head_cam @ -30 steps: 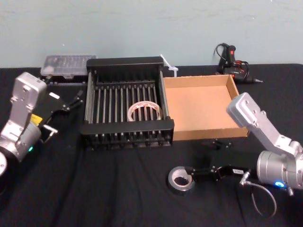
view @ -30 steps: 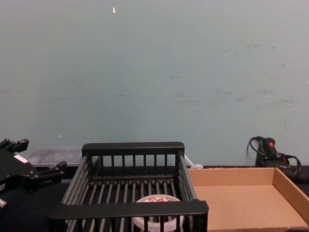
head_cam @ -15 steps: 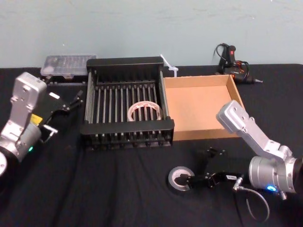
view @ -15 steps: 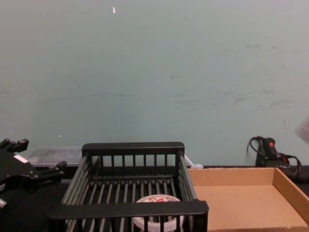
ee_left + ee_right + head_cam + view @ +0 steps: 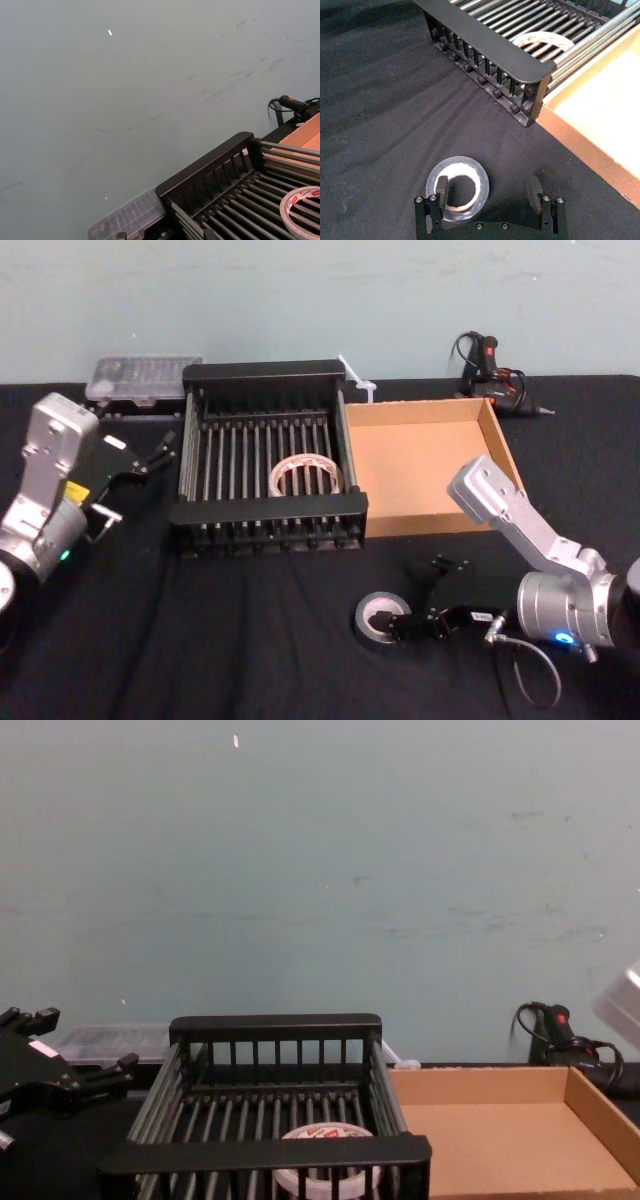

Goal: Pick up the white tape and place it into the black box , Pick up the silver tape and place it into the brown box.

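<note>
The silver tape [image 5: 381,618] [image 5: 457,187] lies flat on the black cloth in front of the brown box [image 5: 420,465] [image 5: 600,100]. My right gripper [image 5: 410,598] [image 5: 487,189] is low over it and open. One finger [image 5: 441,185] is above the roll, and the other stands well clear of the roll on the brown box's side. The white tape [image 5: 306,476] [image 5: 325,1135] [image 5: 302,200] lies in the black box [image 5: 265,508] [image 5: 265,1152]. My left gripper [image 5: 135,480] [image 5: 75,1042] hangs open beside the crate's left wall.
A clear plastic case [image 5: 140,375] sits behind the crate at the far left. A black tool with cables [image 5: 490,365] lies behind the cardboard tray. A white zip tie [image 5: 358,380] rests between them. Bare black cloth [image 5: 250,640] spreads left of the silver roll.
My right arm has swung left and down over the silver tape, and one finger has come above the roll. The left arm and the white tape have not moved.
</note>
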{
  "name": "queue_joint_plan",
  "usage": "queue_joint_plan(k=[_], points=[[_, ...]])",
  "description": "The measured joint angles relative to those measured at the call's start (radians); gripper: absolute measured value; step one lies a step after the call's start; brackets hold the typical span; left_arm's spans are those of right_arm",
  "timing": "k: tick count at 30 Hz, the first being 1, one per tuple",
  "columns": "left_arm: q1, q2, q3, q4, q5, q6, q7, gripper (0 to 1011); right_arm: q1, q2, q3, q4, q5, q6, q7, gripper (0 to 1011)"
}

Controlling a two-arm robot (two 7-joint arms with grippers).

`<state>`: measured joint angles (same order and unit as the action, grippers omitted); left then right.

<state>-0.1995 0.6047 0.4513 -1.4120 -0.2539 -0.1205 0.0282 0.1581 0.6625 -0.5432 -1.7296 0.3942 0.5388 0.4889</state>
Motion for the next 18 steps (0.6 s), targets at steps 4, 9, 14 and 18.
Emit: queue_joint_plan(k=[4,9,14,18], points=[[0.000,0.000,0.000,0.000,0.000,0.000,0.000,1001,0.006,-0.007,-0.006,0.010,-0.002,0.001,0.000,1002],[0.000,0.000,0.000,0.000,0.000,0.000,0.000,1001,0.014,-0.016,-0.013,0.021,-0.007,0.002,-0.001,1002],[0.000,0.000,0.000,0.000,0.000,0.000,0.000,1001,0.022,-0.025,-0.020,0.036,-0.013,0.002,-0.002,1002],[0.000,0.000,0.000,0.000,0.000,0.000,0.000,1001,0.026,-0.030,-0.023,0.045,-0.018,0.002,-0.002,1002]])
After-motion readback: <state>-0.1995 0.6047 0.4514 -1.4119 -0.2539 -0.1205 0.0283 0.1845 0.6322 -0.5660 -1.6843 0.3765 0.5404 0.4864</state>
